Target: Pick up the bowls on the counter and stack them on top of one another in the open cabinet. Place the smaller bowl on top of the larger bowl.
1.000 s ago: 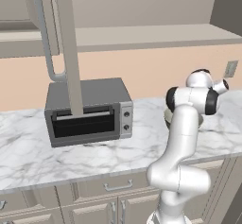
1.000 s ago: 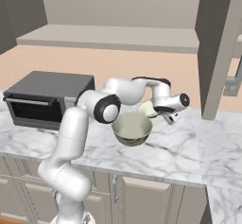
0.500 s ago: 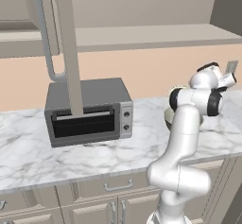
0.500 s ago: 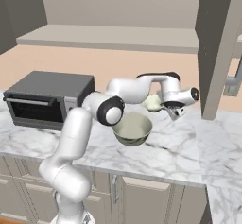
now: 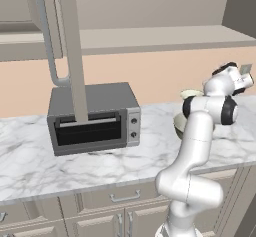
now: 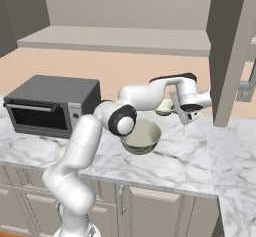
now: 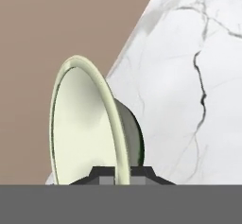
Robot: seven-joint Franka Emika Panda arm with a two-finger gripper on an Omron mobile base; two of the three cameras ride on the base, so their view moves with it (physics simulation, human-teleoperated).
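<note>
A rendered home kitchen: marble surface (image 5: 100, 163) over beige drawers (image 5: 117, 197), grey toaster oven (image 5: 92, 117), wall cabinet door (image 5: 67, 43), probably open.

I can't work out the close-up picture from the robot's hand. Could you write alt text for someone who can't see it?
A small pale cream-green glazed bowl, seen edge-on, has its rim between the two dark fingertips of the gripper, one tip inside and one outside the wall. Behind it lie the white marble counter with grey veins and a plain beige-brown wall.
</note>
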